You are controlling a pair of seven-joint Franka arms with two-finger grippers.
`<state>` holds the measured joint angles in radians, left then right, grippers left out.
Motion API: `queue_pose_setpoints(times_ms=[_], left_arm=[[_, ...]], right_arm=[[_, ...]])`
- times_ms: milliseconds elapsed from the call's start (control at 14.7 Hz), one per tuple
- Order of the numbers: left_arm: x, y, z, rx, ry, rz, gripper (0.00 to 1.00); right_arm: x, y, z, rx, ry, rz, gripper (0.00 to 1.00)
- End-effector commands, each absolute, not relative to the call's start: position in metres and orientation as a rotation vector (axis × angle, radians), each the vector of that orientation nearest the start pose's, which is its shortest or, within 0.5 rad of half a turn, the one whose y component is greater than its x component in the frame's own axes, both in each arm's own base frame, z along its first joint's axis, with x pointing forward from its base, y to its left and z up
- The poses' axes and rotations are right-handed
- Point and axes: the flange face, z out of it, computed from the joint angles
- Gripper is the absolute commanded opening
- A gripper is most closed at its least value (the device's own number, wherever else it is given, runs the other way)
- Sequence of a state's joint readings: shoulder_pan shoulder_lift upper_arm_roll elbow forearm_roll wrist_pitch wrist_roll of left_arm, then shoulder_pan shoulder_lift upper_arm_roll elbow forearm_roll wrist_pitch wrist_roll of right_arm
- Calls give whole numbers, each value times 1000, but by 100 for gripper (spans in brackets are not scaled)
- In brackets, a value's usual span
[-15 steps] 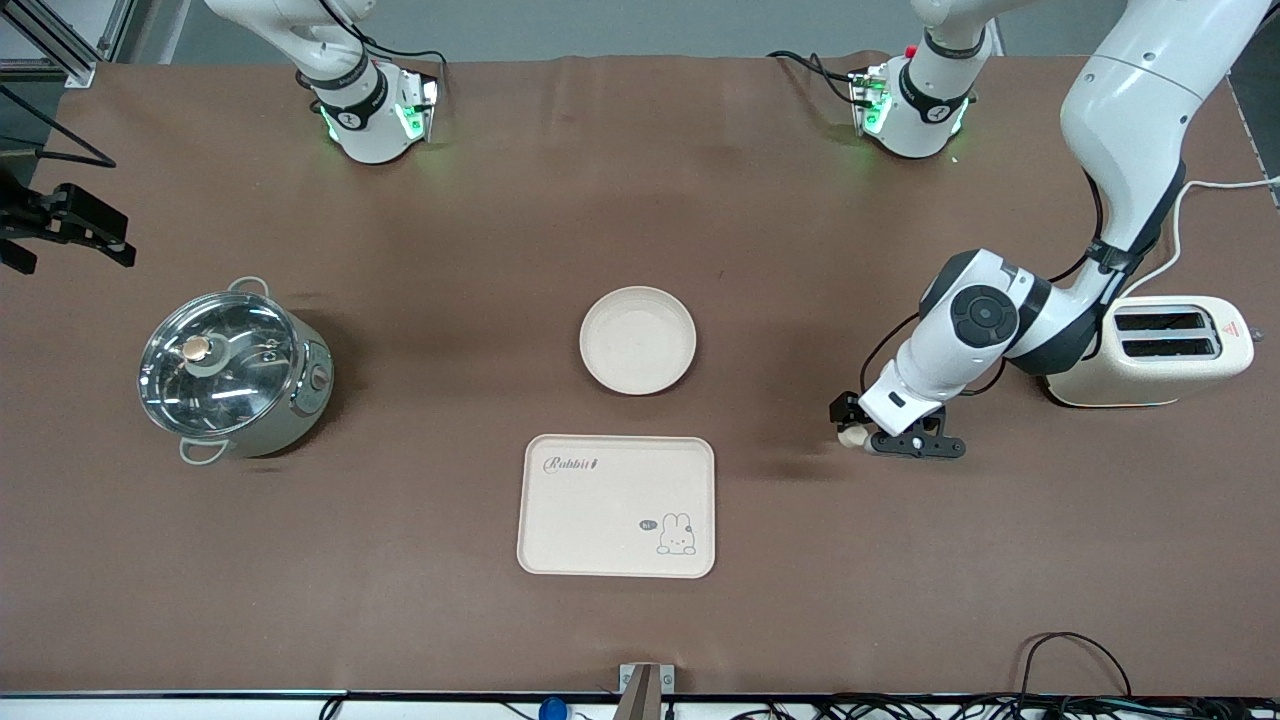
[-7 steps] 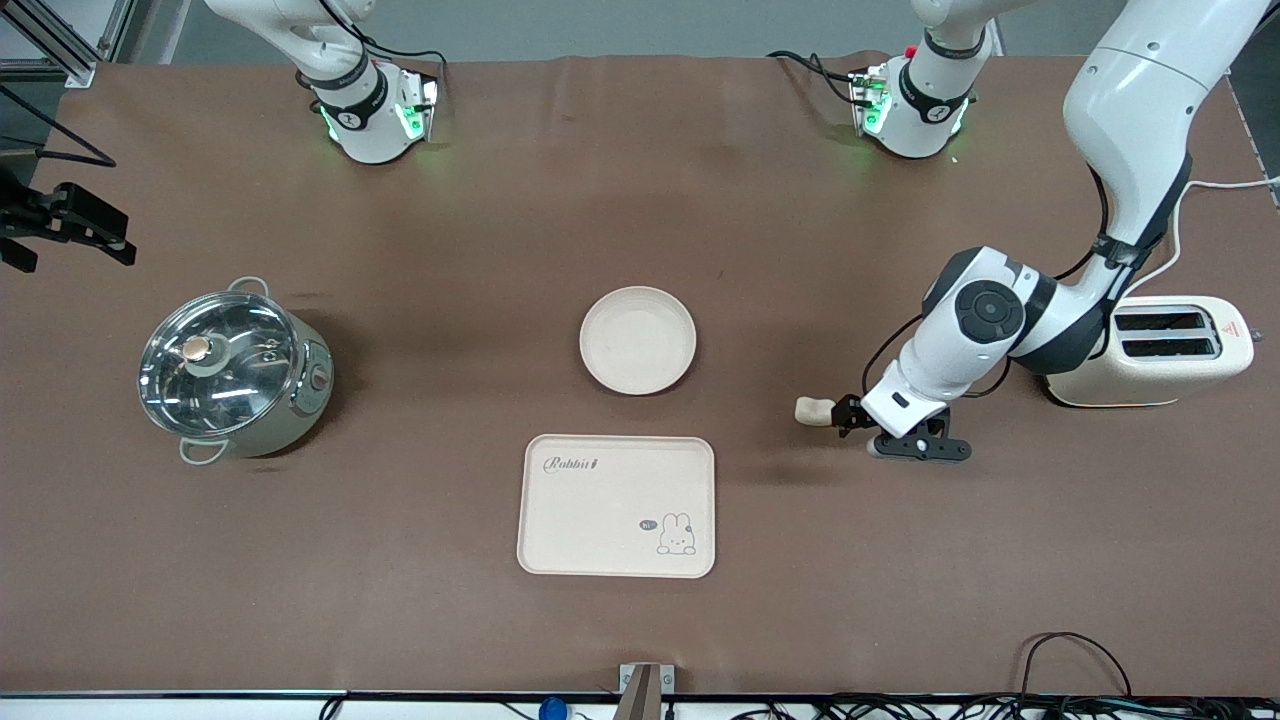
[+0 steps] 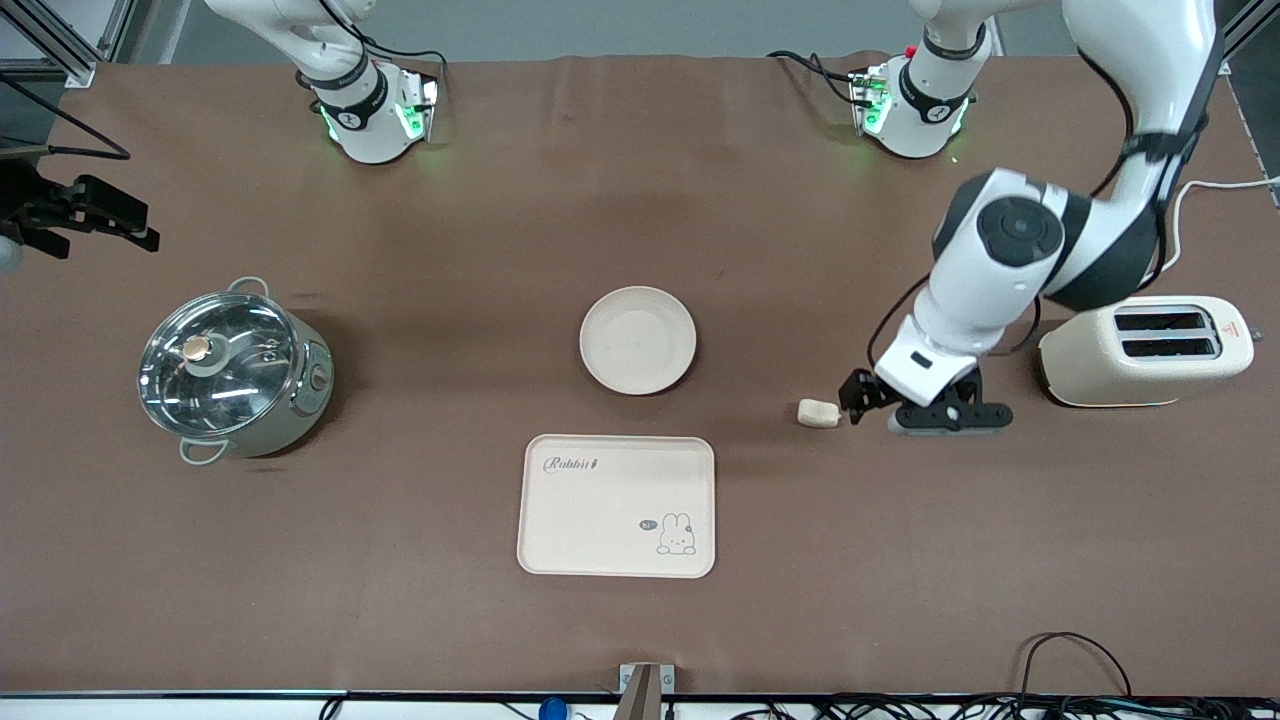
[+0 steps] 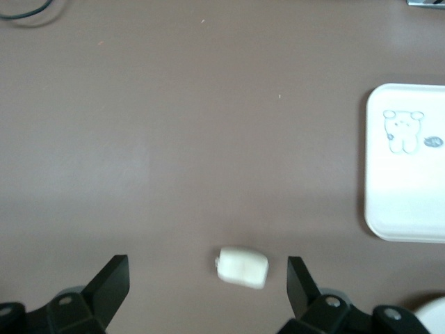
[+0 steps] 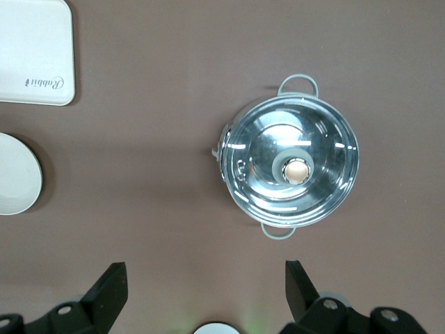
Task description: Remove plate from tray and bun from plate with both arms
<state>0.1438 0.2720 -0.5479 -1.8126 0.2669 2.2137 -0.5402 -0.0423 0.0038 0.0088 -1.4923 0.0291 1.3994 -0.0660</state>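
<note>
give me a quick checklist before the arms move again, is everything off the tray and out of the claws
1. Bun off the plate, lying on the table: ok.
2. Plate off the tray, farther from the front camera: ok.
3. Left claw open, well above the bun, holding nothing: ok.
4. Right claw open, holding nothing, near the pot: ok.
5. Left arm not touching the toaster: cannot tell.

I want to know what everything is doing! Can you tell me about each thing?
Small pale bun: lying loose on the table.
Round cream plate: empty, off the tray.
Cream rectangular tray: empty.
Steel pot: lid on.
Left gripper: jaws open, well above the bun.
Right gripper: jaws open, waiting.
</note>
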Motion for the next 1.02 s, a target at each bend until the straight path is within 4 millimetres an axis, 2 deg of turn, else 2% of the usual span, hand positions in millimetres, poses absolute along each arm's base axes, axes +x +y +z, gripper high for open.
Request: queue_pose_setpoints(times_ms=[0, 136, 273, 409, 545, 682, 955], left_arm=[[603, -201, 486, -3144, -14, -226, 100], [592, -164, 532, -3164, 14, -193, 100], [580, -126, 564, -3157, 42, -173, 100], [571, -98, 588, -3149, 83, -202, 100], [550, -91, 612, -3142, 105, -193, 100], [532, -84, 619, -3146, 86, -178, 100], [523, -87, 632, -3142, 110, -215, 100]], right_arm=[[520, -37, 646, -3076, 34, 181, 100], [520, -41, 648, -3083, 40, 177, 100], [520, -40, 644, -3079, 42, 195, 100], [520, -36, 651, -3086, 26, 170, 100], [521, -31, 657, -3088, 14, 150, 100], [521, -33, 657, -3098, 18, 144, 100], [520, -35, 661, -3121, 19, 138, 100]])
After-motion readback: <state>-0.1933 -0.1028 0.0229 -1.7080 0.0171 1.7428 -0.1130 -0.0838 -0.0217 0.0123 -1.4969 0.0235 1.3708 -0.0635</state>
